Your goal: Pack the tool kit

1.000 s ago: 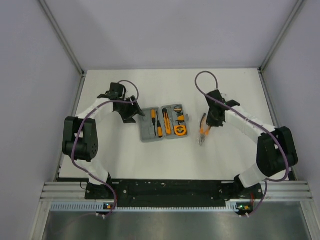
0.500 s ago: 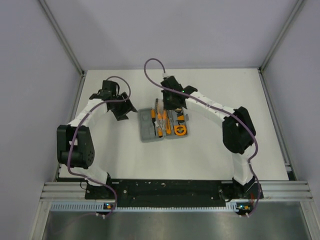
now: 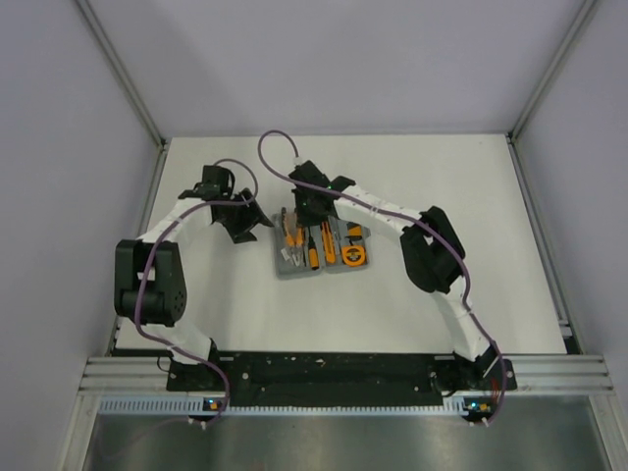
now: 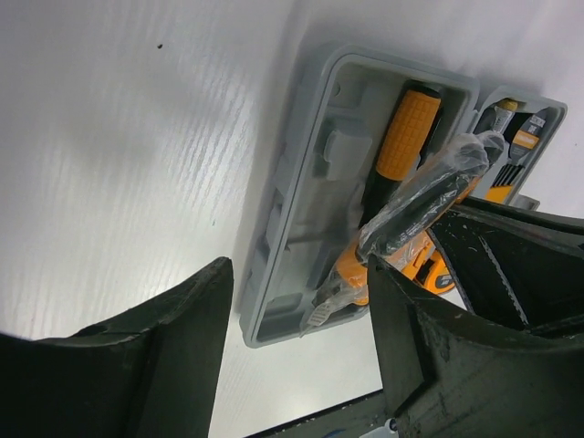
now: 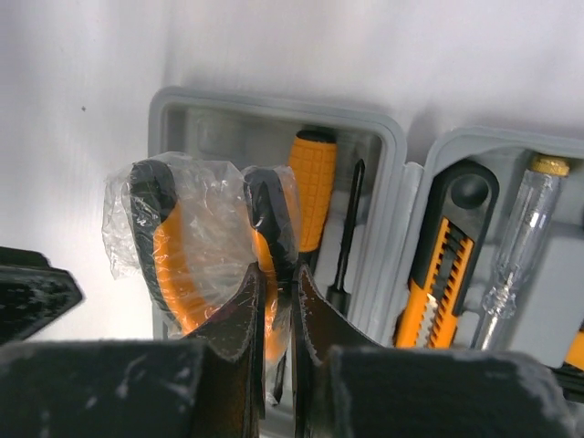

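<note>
Tightly, right tool pinches pliers over case.

The grey case lies open and flat, both halves facing up. Over its left half hang the pliers, their black-and-orange handles in clear plastic wrap and one handle pinched in the right gripper (whether they touch the tray, I can't tell). Just beside them an orange-handled screwdriver sits lengthwise in that left half, and in the right half there's an orange-and-black utility knife, a clear-bodied tester screwdriver and the round orange tape measure.
</note>
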Controlling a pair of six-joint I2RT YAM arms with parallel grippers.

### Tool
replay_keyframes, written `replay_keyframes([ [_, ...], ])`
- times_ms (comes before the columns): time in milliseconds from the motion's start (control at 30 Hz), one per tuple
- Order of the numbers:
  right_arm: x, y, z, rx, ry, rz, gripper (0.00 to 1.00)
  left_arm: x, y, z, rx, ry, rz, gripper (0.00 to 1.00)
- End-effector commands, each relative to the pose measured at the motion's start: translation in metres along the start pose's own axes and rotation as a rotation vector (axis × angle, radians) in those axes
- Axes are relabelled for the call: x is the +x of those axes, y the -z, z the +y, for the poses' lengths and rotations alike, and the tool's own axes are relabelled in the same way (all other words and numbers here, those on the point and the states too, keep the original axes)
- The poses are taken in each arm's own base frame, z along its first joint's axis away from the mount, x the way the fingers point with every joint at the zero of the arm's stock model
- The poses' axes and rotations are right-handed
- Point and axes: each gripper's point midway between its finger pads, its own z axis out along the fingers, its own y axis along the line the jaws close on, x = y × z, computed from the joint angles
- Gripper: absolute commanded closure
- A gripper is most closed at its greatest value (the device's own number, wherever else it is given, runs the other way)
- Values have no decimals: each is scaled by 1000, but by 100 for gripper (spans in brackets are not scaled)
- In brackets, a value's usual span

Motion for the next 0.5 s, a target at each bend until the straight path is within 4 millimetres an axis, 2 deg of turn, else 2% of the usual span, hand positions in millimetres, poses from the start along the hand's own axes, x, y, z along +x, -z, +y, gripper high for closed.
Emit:
replay_keyframes([
  [0,-23,4,30,-55,-40,-69,100,-5,-11,-14,101,-20,-7,35],
  [133,-14,-2,36,-60,-32,-47,100,-8,-22,-17,154,-42,-31,34],
  [267,-6,-10,32,-26,-10,-27,100,-10,-28,-27,230,-64,-68,29],
  [467,8,-16,20,67,47,-12,100,8,-51,-25,199,-43,12,27],
])
